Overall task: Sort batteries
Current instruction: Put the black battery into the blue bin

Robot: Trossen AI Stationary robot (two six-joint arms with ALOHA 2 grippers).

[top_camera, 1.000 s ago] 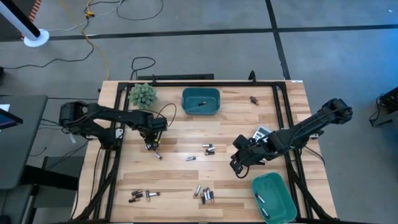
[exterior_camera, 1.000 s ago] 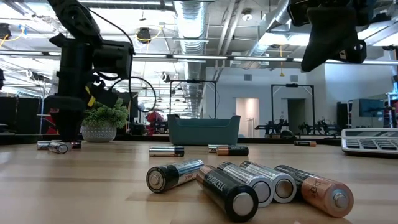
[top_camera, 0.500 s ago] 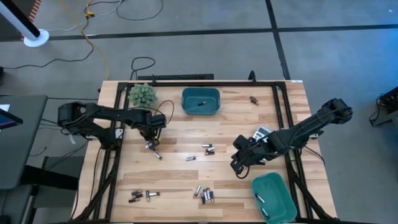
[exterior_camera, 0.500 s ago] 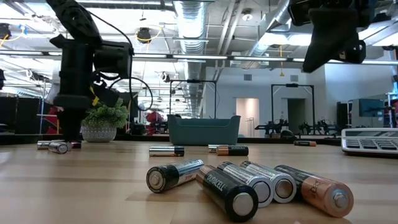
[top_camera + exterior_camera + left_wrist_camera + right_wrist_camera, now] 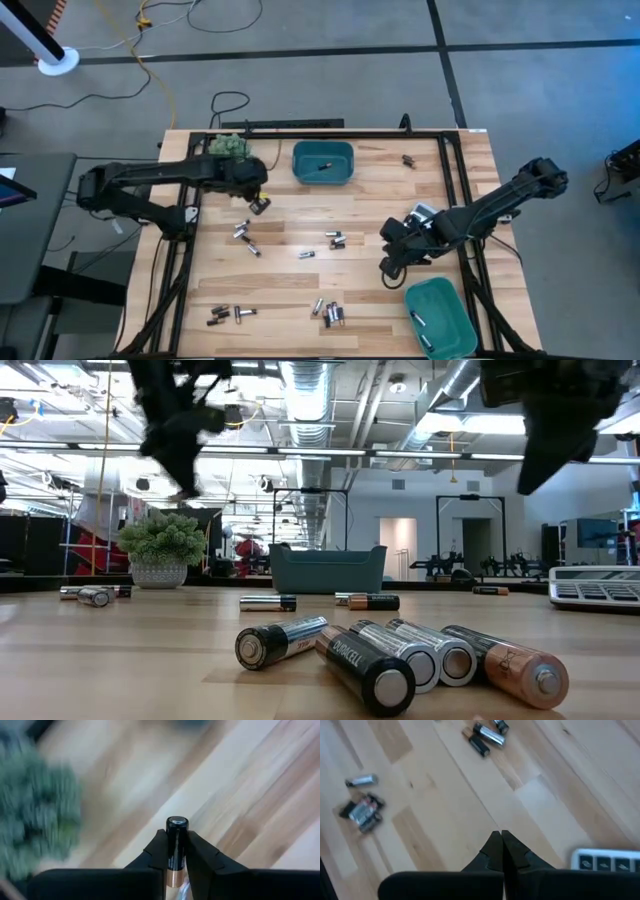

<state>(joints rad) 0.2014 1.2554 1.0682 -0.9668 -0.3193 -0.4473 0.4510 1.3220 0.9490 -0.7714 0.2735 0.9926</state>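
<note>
Sorting barely begun; left gripper (image 5: 176, 851) pinches one battery (image 5: 175, 845); right gripper (image 5: 500, 845) closed, empty; many batteries (image 5: 328, 312) remain at six o'clock.

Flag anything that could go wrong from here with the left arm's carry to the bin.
1. The left gripper pinches the battery by its lower half, most of it standing proud of the fingers; it could pivot or slip out mid-carry.
2. The potted plant sits right beside the left gripper's path to the teal bin; the arm may brush it.
3. The right gripper hangs shut and empty near the calculator, low risk.
</note>
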